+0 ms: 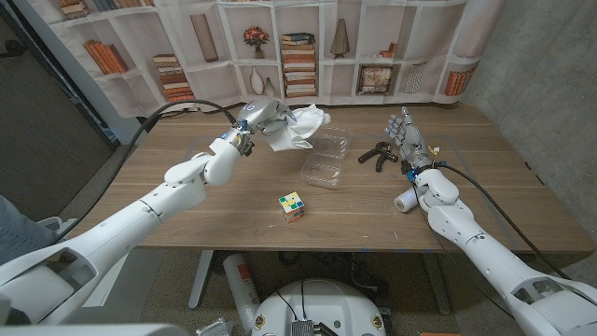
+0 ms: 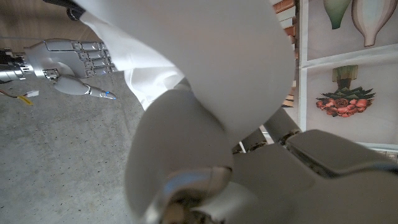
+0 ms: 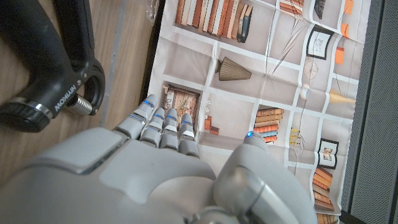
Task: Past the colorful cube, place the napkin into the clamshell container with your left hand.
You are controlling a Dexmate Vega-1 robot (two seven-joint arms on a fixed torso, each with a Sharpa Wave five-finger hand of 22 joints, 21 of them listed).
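Observation:
My left hand (image 1: 257, 119) holds the crumpled white napkin (image 1: 300, 129) in the air at the far middle of the table, just left of the clear clamshell container (image 1: 326, 159). The napkin hangs beside the container's open lid. In the left wrist view the napkin (image 2: 205, 56) drapes over my left hand (image 2: 261, 174). The colorful cube (image 1: 291, 206) sits on the table nearer to me than the container. My right hand (image 1: 411, 140) stands upright at the right with fingers apart and nothing in it; it also appears as a small shape (image 2: 71, 62) in the left wrist view.
A black hand grip tool (image 1: 377, 154) lies right of the container, beside my right hand, and shows close up as a black handle (image 3: 50, 68). A small white roll (image 1: 405, 201) lies by my right wrist. A printed bookshelf backdrop (image 1: 308, 47) stands behind the table.

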